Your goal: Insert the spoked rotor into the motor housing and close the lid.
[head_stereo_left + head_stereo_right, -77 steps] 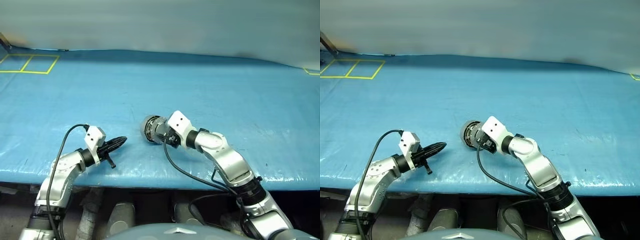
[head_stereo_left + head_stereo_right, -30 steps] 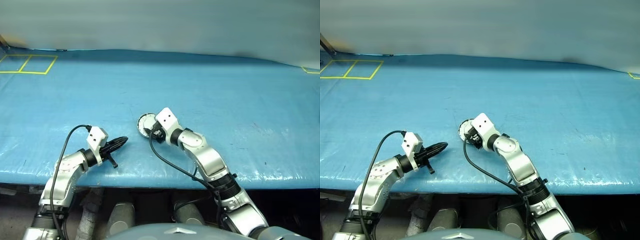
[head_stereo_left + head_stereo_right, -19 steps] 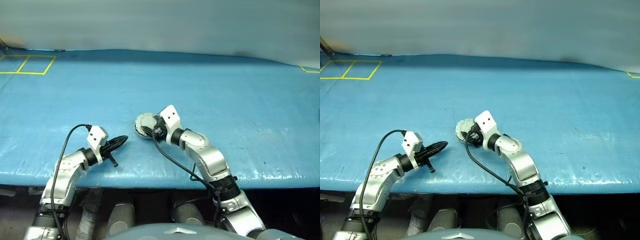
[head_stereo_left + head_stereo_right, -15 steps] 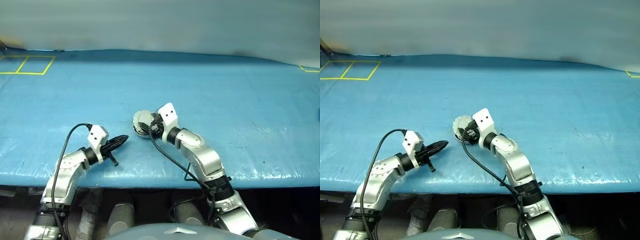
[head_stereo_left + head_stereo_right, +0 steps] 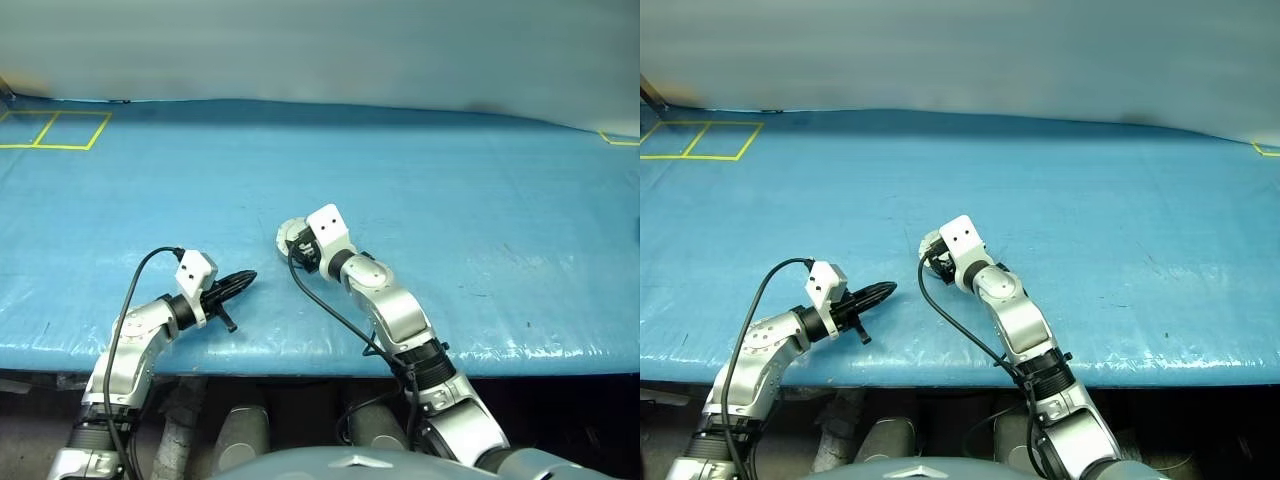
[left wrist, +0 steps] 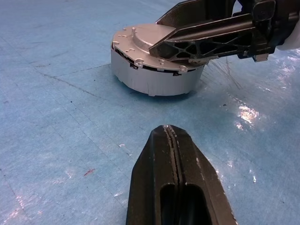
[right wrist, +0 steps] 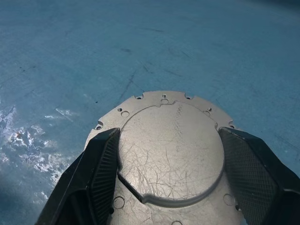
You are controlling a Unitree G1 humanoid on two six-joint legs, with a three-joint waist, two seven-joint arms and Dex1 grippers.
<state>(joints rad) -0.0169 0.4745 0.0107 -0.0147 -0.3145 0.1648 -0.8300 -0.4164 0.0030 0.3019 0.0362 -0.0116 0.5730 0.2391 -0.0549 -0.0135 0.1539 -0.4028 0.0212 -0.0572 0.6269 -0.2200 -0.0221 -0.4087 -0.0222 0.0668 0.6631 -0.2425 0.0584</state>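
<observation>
The motor housing (image 6: 150, 82), a short silver cup, stands upright on the blue table with the lid (image 7: 171, 145) lying flat and shut on top of it. My right gripper (image 7: 168, 133) reaches over the lid, its two black fingers (image 6: 201, 35) pressed against either side of the lid's raised round centre. In the head views that gripper (image 5: 297, 245) covers most of the housing (image 5: 288, 236). My left gripper (image 6: 168, 129) is shut on nothing and rests a short way to the housing's left (image 5: 245, 278). The spoked rotor is hidden from view.
A blue sheet covers the table (image 5: 450, 180), running wide to the right and back. Yellow tape squares (image 5: 55, 128) mark the far left corner. The front edge (image 5: 300, 345) lies close behind both grippers.
My right arm has swung its elbow inward and the wrist has turned, while the gripper stays on the lid. The housing sits in about the same spot. The left arm has not moved.
</observation>
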